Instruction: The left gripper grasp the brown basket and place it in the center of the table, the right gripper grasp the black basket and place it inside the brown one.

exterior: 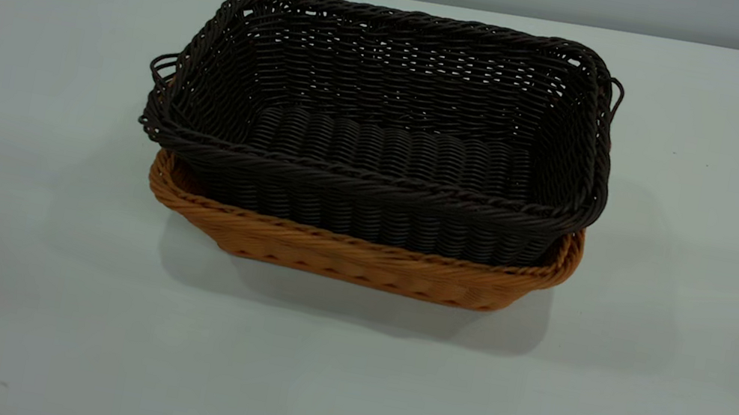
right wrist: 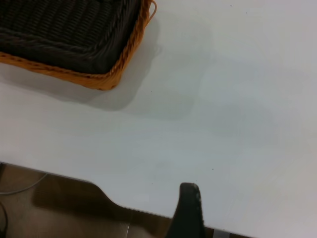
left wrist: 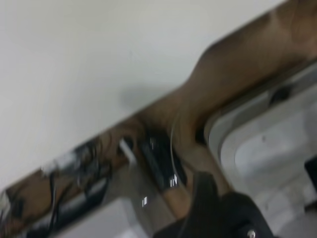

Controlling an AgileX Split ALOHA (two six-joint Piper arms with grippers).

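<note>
Neither gripper shows up in the outside view, so both arms look pulled back off the scene. What's there: the black basket (exterior: 384, 126) sitting nested inside the brown basket (exterior: 360, 259), roughly mid-table (exterior: 3, 173), with the dark rim riding above the tan one. The black one looks a touch skewed, its left handle poking out past the brown rim, so it may not be seated all the way down. To my eye the job is basically done.

Left wrist view is a smear: table edge, floor, some cabling, and a dark bit of the left gripper (left wrist: 218, 208) at the border. Can't tell if its fingers are open or closed. It seems to be out past the table's edge, well apart from the baskets.

Right wrist view shows one fingertip of the right gripper (right wrist: 189, 210) near the table edge, nothing in it that I can see, but I can't tell its state either. The stacked baskets sit well apart from it, brown corner wrapping the black one.

What could go wrong: if an arm swings back across, a cable or finger could snag a loop handle and drag the whole stack, since light wicker probably slides easily. A bump could also tip the half-seated black one.
</note>
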